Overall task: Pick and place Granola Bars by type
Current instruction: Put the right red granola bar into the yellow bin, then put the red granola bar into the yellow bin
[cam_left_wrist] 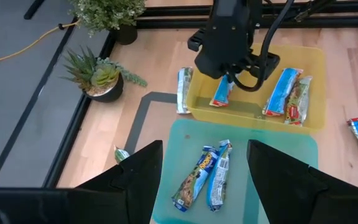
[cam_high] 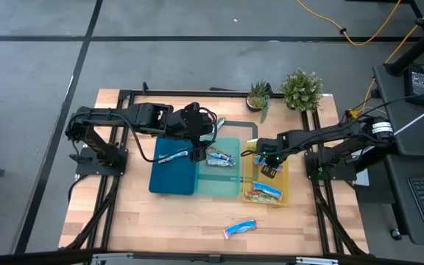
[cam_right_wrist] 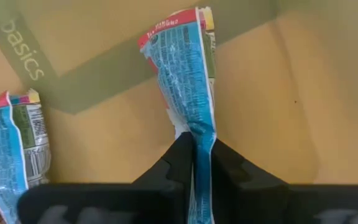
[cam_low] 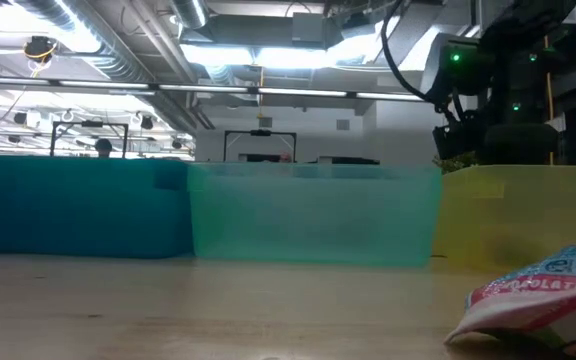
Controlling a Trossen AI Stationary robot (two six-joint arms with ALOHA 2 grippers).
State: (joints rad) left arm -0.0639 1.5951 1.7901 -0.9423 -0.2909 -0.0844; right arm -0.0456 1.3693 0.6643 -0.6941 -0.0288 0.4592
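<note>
Foil granola bar pinched by right hand, seemingly over yellow tray.

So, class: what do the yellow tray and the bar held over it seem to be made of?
Yellow tray: probably translucent plastic, smooth with a matte look; the tabletop shows through its wall. Bar pinched in the right gripper: thin printed film or foil, creased where it is pinched and crimped at its end.

Nine granola bars, three trays, two potted plants.
</note>
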